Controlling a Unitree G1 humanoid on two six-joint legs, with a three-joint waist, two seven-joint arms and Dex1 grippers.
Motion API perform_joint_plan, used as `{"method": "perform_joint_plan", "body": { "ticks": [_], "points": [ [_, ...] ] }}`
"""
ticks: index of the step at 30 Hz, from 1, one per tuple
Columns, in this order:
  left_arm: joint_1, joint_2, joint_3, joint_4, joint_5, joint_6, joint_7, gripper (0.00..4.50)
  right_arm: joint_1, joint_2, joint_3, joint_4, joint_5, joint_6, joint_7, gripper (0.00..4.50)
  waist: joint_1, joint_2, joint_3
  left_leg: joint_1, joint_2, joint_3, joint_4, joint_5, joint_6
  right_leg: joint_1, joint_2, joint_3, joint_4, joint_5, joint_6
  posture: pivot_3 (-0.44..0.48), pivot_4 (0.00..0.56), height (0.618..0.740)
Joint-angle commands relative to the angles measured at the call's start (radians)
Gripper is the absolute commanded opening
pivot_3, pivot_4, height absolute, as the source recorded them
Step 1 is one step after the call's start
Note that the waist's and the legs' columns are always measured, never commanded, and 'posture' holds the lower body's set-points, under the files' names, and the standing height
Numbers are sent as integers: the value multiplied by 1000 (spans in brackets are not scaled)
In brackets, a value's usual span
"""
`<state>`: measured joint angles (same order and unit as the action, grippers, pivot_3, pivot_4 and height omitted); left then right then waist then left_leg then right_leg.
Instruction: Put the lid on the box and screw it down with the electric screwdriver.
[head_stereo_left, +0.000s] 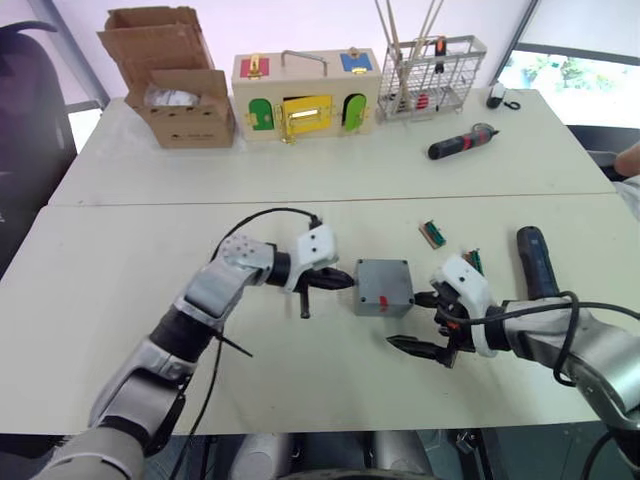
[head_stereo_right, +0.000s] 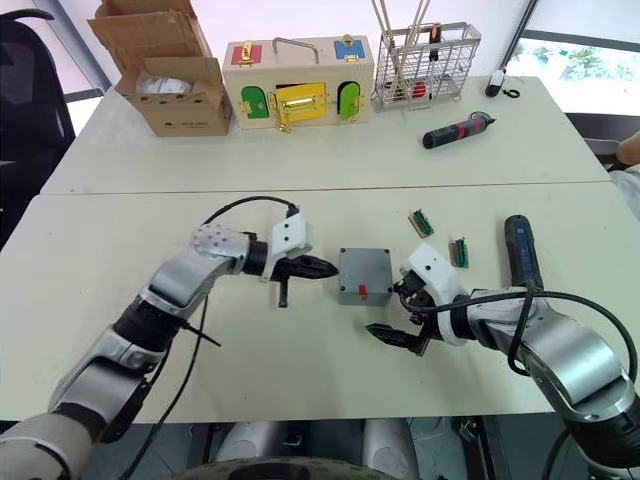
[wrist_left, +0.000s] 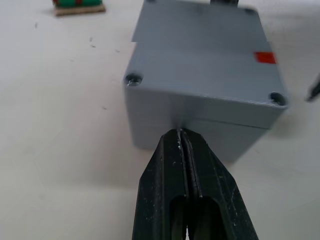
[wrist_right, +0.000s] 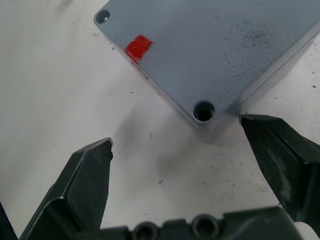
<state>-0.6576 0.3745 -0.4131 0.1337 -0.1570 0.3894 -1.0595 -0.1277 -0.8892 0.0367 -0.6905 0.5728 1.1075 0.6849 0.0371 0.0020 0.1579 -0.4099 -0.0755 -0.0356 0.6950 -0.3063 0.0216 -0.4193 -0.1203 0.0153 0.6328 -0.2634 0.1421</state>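
- Nearest the camera, the right hand (head_stereo_left: 424, 322) hangs just beside the box (head_stereo_left: 383, 287), fingers spread wide and holding nothing; one fingertip (wrist_right: 252, 125) sits right at a box corner, the other (wrist_right: 102, 150) stands off over bare worktop (head_stereo_left: 130, 270).
- Left hand (head_stereo_left: 335, 281) has its fingers pinched together, empty, tips pressed to the side of the box opposite the right hand.
- Lid (wrist_left: 200, 55) lies on the box already, between the two hands, seemingly flush; a corner screw hole (wrist_right: 204, 110) looks open, with no screw head that I can make out, so I judge seating done and screwing still ahead.
- Red mark (wrist_right: 138, 47) sits on the lid edge by the right hand.
- Doing the step well: I would keep the left tips braced against the box so it cannot slide, check the lid is square over the corner holes, and only then send the right hand for the tool.
- Electric screwdriver (head_stereo_left: 535, 262) lies flat on the worktop just beyond the right hand, on its outer side; a grasp round the thick body should suit, bit kept pointing away from the wrist cable.
- Two small green parts (head_stereo_left: 433, 234) lie between box and screwdriver and could be knocked by the reach.
- Well beyond both hands, clear of the work: a red-and-black screwdriver (head_stereo_left: 462, 143), a wire rack (head_stereo_left: 432, 75), a wooden box with coloured doors (head_stereo_left: 305, 95) and a cardboard box (head_stereo_left: 170, 85).
- Whether screws are to hand I cannot tell.
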Motion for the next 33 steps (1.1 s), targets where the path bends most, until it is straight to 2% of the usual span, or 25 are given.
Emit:
{"method": "perform_joint_plan", "body": {
  "ticks": [1,6,10,14,18,25,29,33],
  "points": [
    [-56,-55,16,82,30,-95,34,0,-4,27,12,-80,45,21,-11,4469,0,0,0,0,0,0,0,0,0,0,0,0,0,0,0,0,150,737],
    [-99,-104,33,163,48,-163,48,0,13,42,3,-124,60,54,-42,4469,2,0,0,0,0,0,0,0,0,0,0,0,0,0,0,0,150,737],
    [-115,-84,42,232,104,-218,83,0,44,-35,-82,-159,64,75,-30,4469,1,0,0,0,0,0,0,0,1,0,0,0,0,0,0,0,150,737],
    [-79,11,53,179,111,-205,28,0,85,-185,-152,-130,27,31,32,4469,-3,0,0,0,0,1,0,-1,1,0,0,0,0,0,0,0,150,737],
    [-32,73,43,63,73,-141,-55,0,51,-218,-82,-28,-82,-89,18,4469,-4,0,0,0,1,1,-1,-1,1,-1,0,0,0,0,0,0,150,737],
    [27,95,7,-109,28,9,-147,0,-88,-152,66,121,-172,-251,80,4469,1,-1,1,0,0,1,1,-1,1,0,0,0,0,0,0,0,150,737],
    [50,64,-34,-112,49,-8,-135,0,-102,-161,135,130,-205,-316,153,4469,0,-1,1,0,0,1,1,-1,1,0,0,0,0,0,0,0,150,737],
    [40,27,-27,-76,67,-23,-83,0,-85,-139,111,74,-150,-273,177,4469,0,-1,1,0,0,2,1,-1,2,0,0,0,0,0,0,0,150,737]
  ]
}}
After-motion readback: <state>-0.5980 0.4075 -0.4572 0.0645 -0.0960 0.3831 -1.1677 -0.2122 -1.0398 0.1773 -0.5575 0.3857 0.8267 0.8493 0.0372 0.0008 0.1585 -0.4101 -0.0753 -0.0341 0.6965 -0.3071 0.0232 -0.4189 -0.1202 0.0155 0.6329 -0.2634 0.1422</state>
